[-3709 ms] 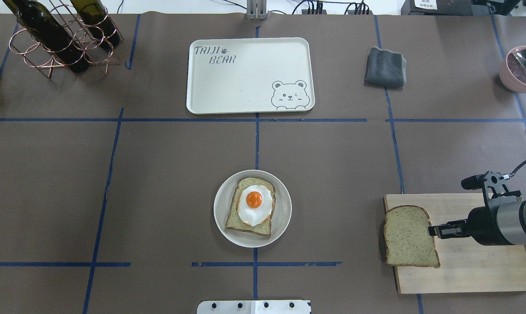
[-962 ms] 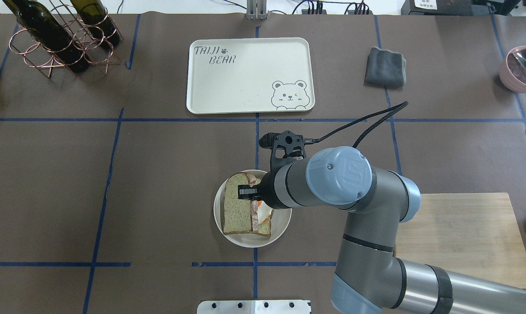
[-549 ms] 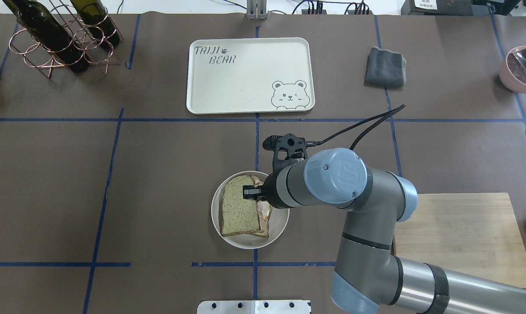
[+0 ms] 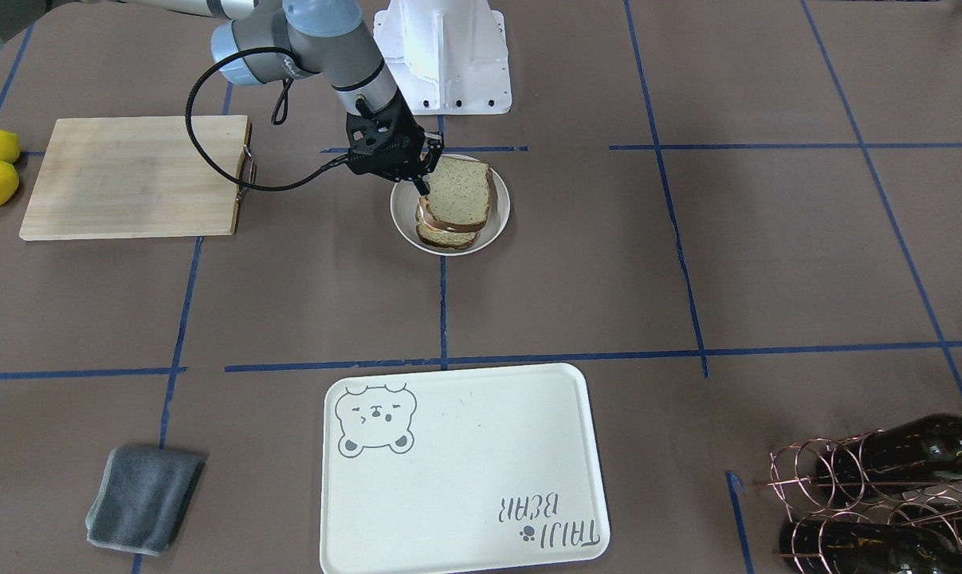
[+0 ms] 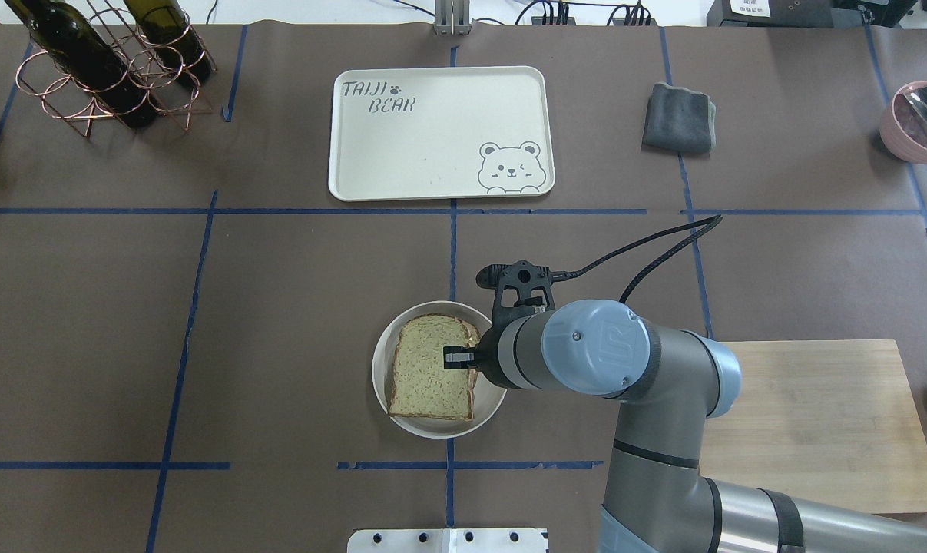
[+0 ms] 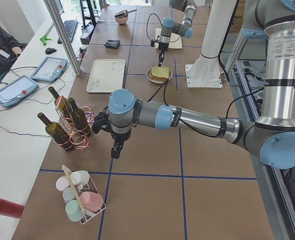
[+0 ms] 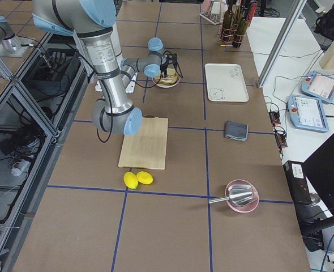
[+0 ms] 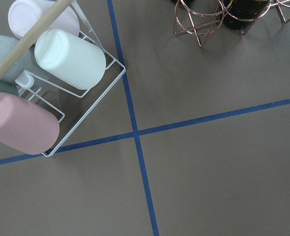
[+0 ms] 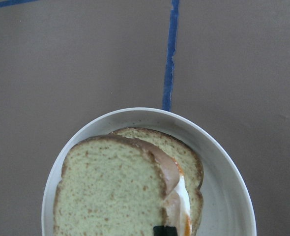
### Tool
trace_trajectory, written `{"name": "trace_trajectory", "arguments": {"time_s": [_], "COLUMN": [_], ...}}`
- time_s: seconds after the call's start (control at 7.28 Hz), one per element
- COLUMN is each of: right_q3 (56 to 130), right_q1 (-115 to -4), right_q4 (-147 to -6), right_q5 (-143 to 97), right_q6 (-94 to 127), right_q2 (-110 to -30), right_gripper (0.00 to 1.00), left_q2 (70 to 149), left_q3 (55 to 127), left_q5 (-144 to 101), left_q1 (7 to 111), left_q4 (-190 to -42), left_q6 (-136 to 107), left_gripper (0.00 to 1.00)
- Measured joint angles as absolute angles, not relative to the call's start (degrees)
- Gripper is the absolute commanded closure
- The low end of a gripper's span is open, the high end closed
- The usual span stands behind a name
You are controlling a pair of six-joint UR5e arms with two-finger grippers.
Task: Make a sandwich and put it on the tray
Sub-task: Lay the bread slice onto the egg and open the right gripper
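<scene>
Tan speckled sandwich (image 5: pixel 428 376) sits on the round white plate (image 5: pixel 432 427), the top slice a bit offset over the bottom one and the egg (image 9: pixel 182 196) edge peeking out between them. Right pincer (image 5: pixel 457 357) is at the plate's right side, one black fingertip over the top slice's edge; grip or gap, cannot tell. Tray (image 5: pixel 432 130) lies on the counter (image 5: pixel 279 322), well apart from the plate on its far side. Left pincer (image 6: pixel 115 150) hangs far to the plate's left by the bottle rack (image 6: pixel 72 125); it is wide open.

Bright, even overhead light covers the matte counter (image 5: pixel 294 322), shadows are soft and short, the bottles (image 5: pixel 75 50) show small glints, and the sandwich (image 9: pixel 110 191) looks slightly soft in the right wrist view.
</scene>
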State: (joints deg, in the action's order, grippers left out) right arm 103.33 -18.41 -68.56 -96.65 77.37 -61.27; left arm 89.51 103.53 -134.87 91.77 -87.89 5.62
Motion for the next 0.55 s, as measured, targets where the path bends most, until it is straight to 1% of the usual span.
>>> {"name": "trace_trajectory", "arguments": {"time_s": [0.14, 0.55], "right_q3": [103.3, 104.3], "right_q1": [-17.8, -18.0], "right_q4": [-68.6, -69.4], "right_q5": [-95.9, -96.3], "right_q6": [77.5, 77.5], "right_q2": [-61.3, -61.3], "right_gripper": [0.0, 0.0], "left_q2": [89.5, 89.6], "left_q3": [103.5, 103.5], "left_q5": [-134.8, -134.8], "left_q1": [91.8, 91.8], "left_q4": [-87.9, -87.9], "left_q6": [5.6, 5.6], "left_gripper": [0.0, 0.0]}}
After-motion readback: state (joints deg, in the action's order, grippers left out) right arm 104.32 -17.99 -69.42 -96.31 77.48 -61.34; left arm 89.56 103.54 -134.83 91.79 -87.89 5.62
